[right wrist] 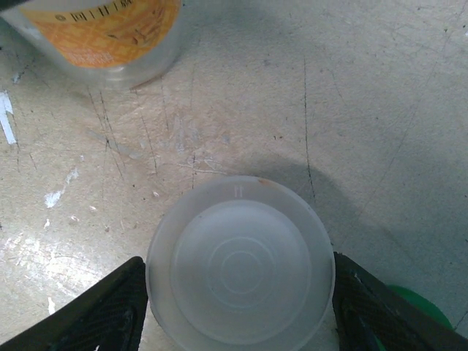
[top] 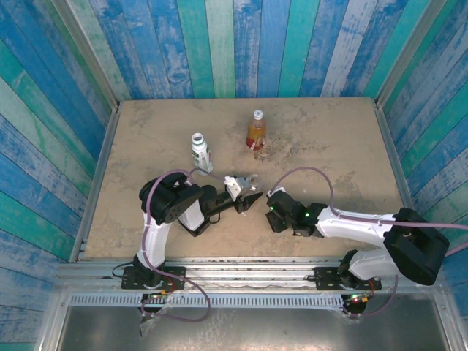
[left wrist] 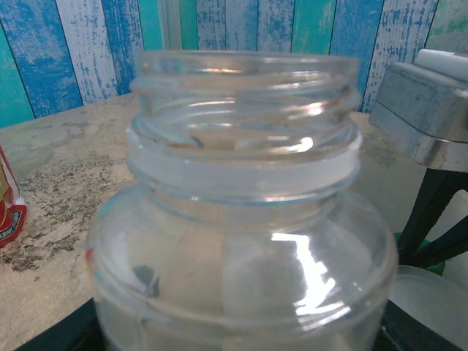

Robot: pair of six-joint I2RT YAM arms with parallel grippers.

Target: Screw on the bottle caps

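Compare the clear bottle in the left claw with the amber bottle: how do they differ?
The clear bottle sits in the left claw; the amber bottle stands free on the table. The clear bottle has an orange label; the amber bottle has a red one. Both are small and see-through.

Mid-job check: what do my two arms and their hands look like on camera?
Both arms, left arm and right arm, have white links, black joint housings and a looping mauve cable. The left hand and right hand are black; the right hand's fingers look textured.
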